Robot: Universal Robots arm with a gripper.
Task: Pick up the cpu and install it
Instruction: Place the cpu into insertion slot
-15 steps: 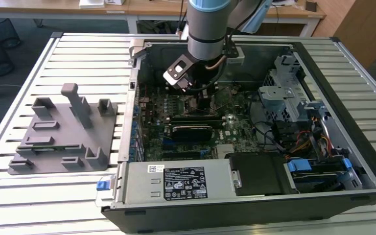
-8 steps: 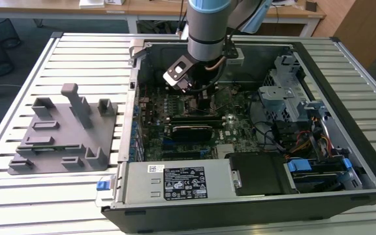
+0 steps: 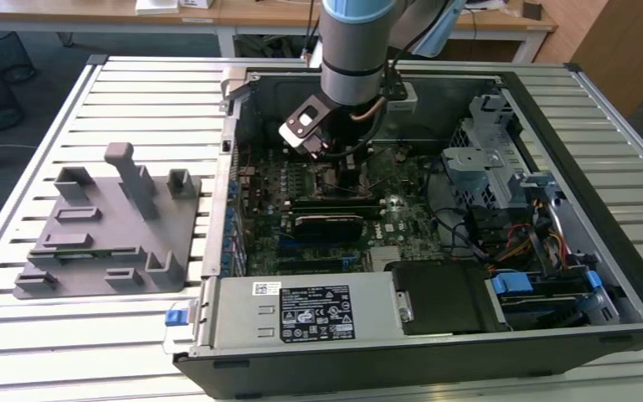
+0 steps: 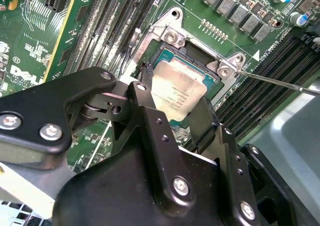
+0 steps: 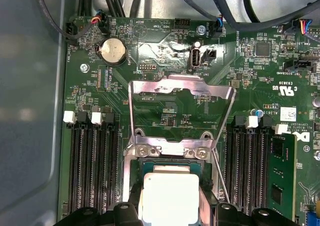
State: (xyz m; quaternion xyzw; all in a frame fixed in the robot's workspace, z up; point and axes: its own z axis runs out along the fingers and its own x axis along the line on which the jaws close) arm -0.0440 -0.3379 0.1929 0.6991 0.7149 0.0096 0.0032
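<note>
— Silver-grey metal is the item to account for. Where do we record the cpu [image 4: 180, 88]?

— We find it between the fingers [image 4: 200, 123] of the tool [image 4: 175, 103], directly over the open socket [image 4: 197, 50] of the green motherboard [image 3: 411, 218]. In the exterior view the tool [image 3: 338, 151] is down inside the computer case [image 3: 589, 92], over the far middle of the board.

— State of the tool?

— Narrow, clamped on two opposite edges of the cpu. The first wrist view agrees: the cpu [image 5: 170, 196] sits midway between the two black fingertips.

— Is the socket ready to receive it?

— We note the load plate [image 5: 180, 84] swung up and lying back on the far side of the socket, and the lever [image 5: 220, 178] released, its thin rod standing off to one side. Memory slots [image 5: 92, 166] flank the socket on both sides and are clear of the fingers.

— And the pick-up station?

— The grey fixture block [image 3: 110, 226] stands on the table [image 3: 98, 335], on the exterior view's left of the case and well apart from the tool. We see no chip on it.

— Step in hand, then?

— In our judgement, placement: pick-up is done and the chip is being set into the socket. We cannot tell whether it already rests on the contacts or hangs just above them.

— What does the work call for from here?

— As we judge it, the cpu must lie flat and square within the socket frame before the grip is eased, with no tilt or sideways drag. Plate and lever are not yet closed.
</note>
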